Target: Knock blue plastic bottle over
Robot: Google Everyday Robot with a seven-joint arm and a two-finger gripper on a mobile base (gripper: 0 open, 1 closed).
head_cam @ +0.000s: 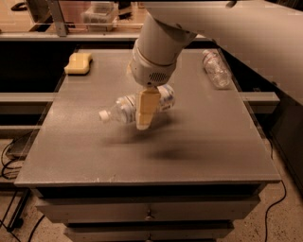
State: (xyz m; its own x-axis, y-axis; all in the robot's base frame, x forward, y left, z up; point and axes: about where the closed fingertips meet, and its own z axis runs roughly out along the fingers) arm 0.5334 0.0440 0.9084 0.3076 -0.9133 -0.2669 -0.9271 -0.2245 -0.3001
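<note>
The blue plastic bottle (pixel 122 109) is a clear bottle with a white cap and a white-and-blue label. It lies almost level over the middle of the grey table (pixel 142 156), cap pointing left, and looks blurred by motion. My gripper (pixel 144 112) hangs from the white arm straight in front of the bottle's middle and hides that part. The gripper touches or nearly touches the bottle. A shadow lies on the table just below them.
A yellow sponge (pixel 78 63) lies at the table's back left. A smaller clear bottle without label (pixel 216 68) lies on its side at the back right. A shelf with clear containers (pixel 98 12) runs behind the table. Drawers sit below the front edge.
</note>
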